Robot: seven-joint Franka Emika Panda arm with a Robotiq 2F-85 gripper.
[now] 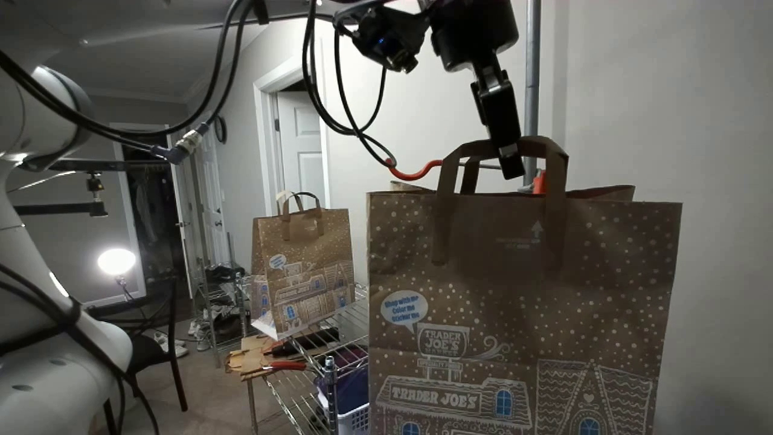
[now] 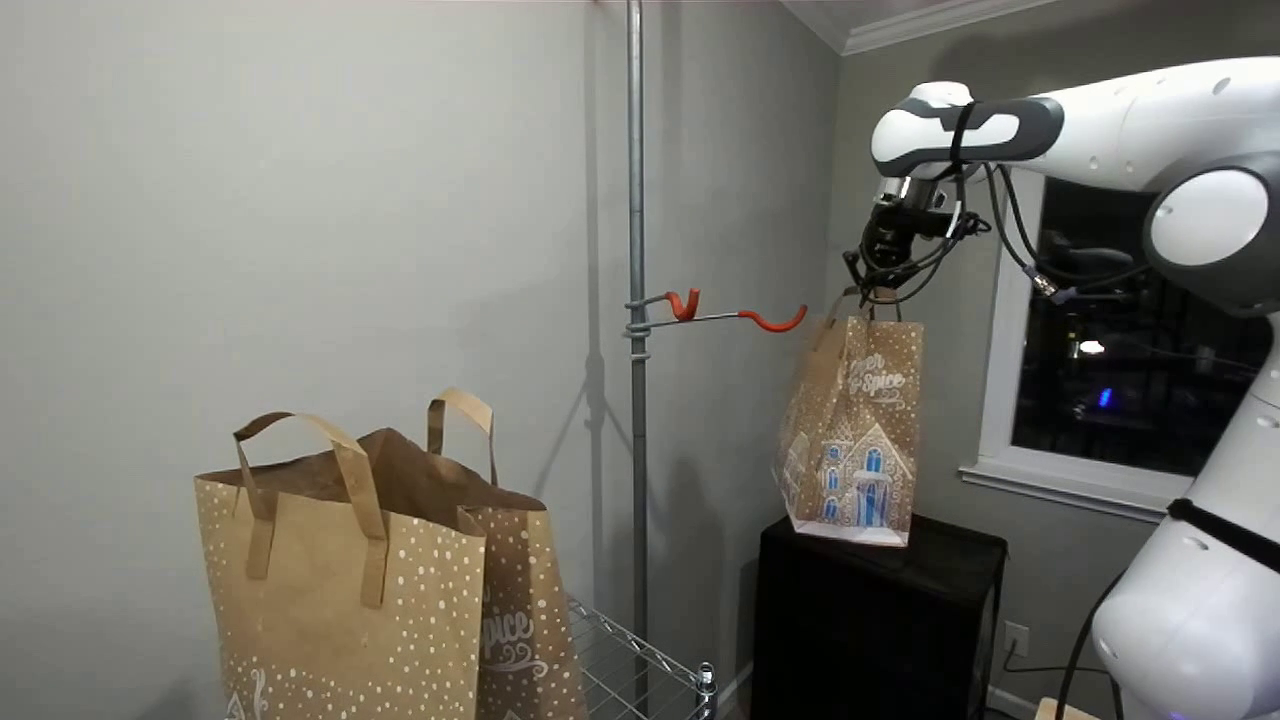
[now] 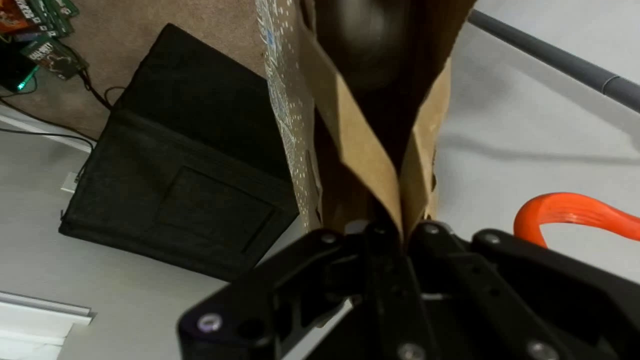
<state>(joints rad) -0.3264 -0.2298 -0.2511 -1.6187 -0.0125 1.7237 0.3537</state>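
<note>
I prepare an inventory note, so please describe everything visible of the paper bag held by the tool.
The paper bag looks brown, printed with white dots, "TRADER JOE'S" and houses with blue windows. It is roughly upright, top open, both handles pinched in the tool, near an orange hook. Whether its base touches the black box is unclear.

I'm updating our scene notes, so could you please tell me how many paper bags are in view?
2: one paper bag held by its handles in the end effector, the other paper bag on the wire rack. More could be hidden.

Glaring lamp (image 1: pixel 116 261), dim surroundings, soft shadows
</note>
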